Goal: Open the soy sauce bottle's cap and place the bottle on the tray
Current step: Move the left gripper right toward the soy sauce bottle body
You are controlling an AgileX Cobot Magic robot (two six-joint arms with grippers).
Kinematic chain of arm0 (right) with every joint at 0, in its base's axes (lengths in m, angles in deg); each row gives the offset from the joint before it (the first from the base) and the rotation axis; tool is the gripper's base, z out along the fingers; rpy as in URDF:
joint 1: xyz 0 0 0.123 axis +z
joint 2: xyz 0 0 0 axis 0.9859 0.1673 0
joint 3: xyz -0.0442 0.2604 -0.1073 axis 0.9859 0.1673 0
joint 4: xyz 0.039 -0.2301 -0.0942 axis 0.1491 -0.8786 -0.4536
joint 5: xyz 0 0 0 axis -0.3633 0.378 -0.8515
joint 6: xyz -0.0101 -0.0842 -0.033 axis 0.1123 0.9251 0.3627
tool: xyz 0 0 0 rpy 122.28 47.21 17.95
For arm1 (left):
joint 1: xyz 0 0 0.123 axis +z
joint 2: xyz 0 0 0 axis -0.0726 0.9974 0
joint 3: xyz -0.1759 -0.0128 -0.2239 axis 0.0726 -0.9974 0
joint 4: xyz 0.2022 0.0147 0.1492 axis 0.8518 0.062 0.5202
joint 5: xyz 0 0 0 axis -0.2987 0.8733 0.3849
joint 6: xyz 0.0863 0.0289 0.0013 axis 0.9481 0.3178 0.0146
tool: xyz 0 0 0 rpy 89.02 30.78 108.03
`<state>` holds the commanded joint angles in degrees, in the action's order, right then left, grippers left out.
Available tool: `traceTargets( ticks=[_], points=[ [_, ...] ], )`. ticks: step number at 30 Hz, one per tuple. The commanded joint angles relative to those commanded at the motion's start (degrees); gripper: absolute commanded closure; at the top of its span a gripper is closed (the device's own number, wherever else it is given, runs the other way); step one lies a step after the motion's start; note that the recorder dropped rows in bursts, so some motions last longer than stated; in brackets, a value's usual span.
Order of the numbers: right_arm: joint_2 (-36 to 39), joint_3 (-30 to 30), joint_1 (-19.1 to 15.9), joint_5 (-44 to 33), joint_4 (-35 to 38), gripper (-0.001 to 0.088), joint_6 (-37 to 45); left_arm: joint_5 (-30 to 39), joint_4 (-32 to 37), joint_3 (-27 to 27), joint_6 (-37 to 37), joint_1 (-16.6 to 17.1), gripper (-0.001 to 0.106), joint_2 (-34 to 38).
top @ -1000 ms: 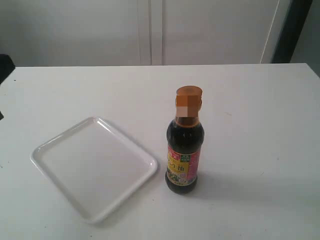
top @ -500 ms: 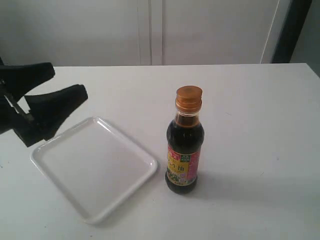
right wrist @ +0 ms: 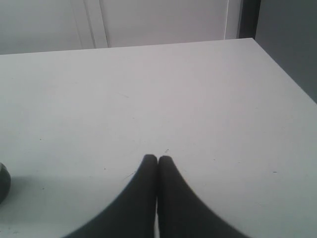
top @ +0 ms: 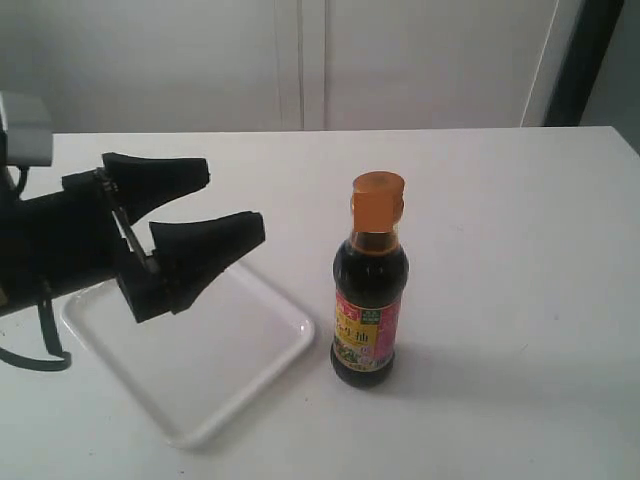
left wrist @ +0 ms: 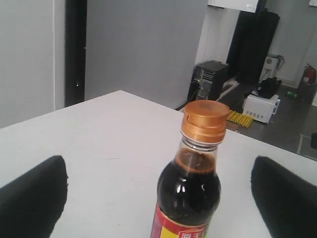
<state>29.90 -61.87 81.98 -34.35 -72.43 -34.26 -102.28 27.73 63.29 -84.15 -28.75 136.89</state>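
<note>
Left gripper (top: 215, 205) hovered wide apart beside the upright soy sauce bottle (top: 369, 300), which stood just beside the tray (top: 255, 375). Full and slippery-looking, it seemed best held around the body.

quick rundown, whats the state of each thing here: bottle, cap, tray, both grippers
soy sauce bottle: upright on the table, beside the tray, not gripped
cap: shut, on the neck
tray: flat on the table, nothing resting in it
left gripper: open, above the tray, fingers pointing at the bottle, touching nothing
right gripper: shut, holding nothing, above bare table
</note>
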Motion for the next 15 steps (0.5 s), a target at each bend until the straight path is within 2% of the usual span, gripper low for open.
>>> traceTargets(
  ticks=[10,15],
  points=[
    [0.0,0.0,0.0,0.0,0.0,0.0868,0.0,-0.1,0.8,4.7,2.8,-4.2,0.000,8.3],
    [0.0,0.0,0.0,0.0,0.0,0.0868,0.0,-0.4,0.8,6.7,3.1,-4.2,0.000,12.5]
  ],
)
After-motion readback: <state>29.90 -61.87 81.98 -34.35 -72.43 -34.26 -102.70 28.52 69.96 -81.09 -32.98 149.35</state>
